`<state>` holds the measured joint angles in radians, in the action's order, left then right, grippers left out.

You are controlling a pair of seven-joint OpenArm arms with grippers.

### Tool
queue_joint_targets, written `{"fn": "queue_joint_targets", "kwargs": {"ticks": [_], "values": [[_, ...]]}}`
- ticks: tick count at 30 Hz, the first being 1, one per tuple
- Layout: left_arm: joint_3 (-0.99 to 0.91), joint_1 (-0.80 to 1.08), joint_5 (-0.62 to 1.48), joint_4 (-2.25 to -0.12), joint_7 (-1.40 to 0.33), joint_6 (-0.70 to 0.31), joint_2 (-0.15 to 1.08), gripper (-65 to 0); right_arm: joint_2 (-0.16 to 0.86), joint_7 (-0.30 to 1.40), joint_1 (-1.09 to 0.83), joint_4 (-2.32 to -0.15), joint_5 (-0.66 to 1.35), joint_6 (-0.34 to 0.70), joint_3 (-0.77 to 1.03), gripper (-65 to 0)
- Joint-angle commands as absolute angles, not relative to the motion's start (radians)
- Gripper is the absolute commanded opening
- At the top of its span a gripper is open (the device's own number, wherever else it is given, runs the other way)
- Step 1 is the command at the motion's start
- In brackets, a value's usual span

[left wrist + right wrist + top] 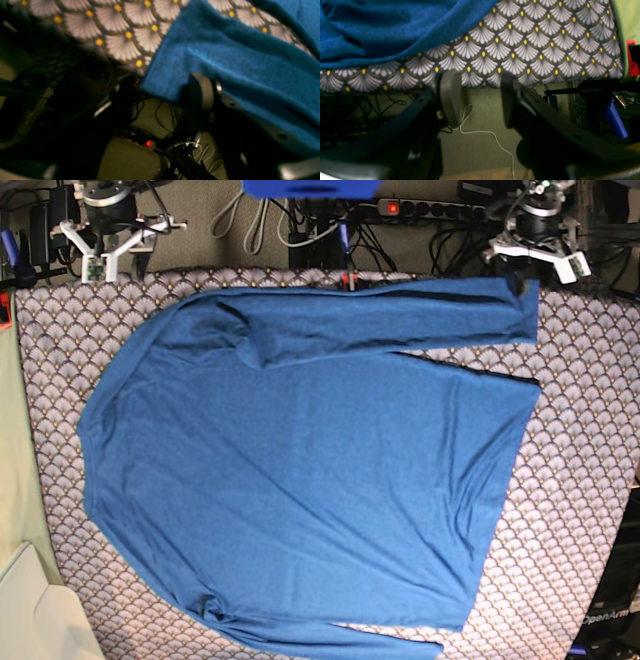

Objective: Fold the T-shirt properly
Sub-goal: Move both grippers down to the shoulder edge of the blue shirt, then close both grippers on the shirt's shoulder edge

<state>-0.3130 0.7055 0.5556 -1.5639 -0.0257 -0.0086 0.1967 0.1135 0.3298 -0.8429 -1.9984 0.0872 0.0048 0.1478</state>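
Firstly, left wrist view: soft medium-blue knit long-sleeved T-shirt [235, 57], one cuff or hem edge draped over the rim of the grey-white scallop-patterned cloth with yellow dots [120, 32]. Left gripper [165, 92] at that edge; one pale finger pad [203, 91] sits in front of the blue fabric, the other finger is dark and blurred. The jaws are not yet pinching the fabric. Below, a dark power strip with a red light [140, 140] on an olive floor.

Next, right wrist view: right gripper [480, 100] parted, nothing between its jaws, poised just off the cloth's edge. Shirt fabric lies upper left, apart from the fingers. A thin white cable [492, 136] runs across the floor beneath.

Lastly, base view: shirt spread flat across the patterned table cover, one sleeve folded across the body along the far edge, cuff near the left gripper [535, 250]. Right gripper [115, 250] stands off the far corner.
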Motion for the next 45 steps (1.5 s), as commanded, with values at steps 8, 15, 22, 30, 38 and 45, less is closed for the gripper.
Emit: {"fn": "queue_joint_targets", "kwargs": {"ticks": [8,15,22,30,38,45], "values": [[-0.321,0.691,0.553,-1.577,-0.035,-0.013,0.208,-63.3,0.119,0.311,-0.851,-2.015,0.091,0.007,0.153,-37.5],[-0.326,0.659,0.561,-1.592,-0.145,-0.013,0.208,-64.4,0.119,0.308,-0.843,-2.017,0.091,0.007,0.153,-37.5],[-0.326,0.67,0.553,-1.649,-0.153,-0.013,0.209,-64.4,0.12,0.308,-0.816,-2.018,0.091,0.041,0.153,-37.5],[-0.326,0.671,0.552,-1.656,-0.153,-0.013,0.216,-64.4,0.114,0.36,-0.723,-2.011,0.091,0.147,0.188,-37.7],[-0.326,0.671,0.552,-1.658,-0.153,-0.013,0.214,-64.4,0.113,0.544,-0.611,-2.009,0.091,0.15,0.18,-37.9],[-0.326,0.671,0.555,-1.658,-0.153,-0.013,0.213,-64.4,0.113,0.545,-0.595,-1.971,0.091,0.15,0.136,-37.6]]}}
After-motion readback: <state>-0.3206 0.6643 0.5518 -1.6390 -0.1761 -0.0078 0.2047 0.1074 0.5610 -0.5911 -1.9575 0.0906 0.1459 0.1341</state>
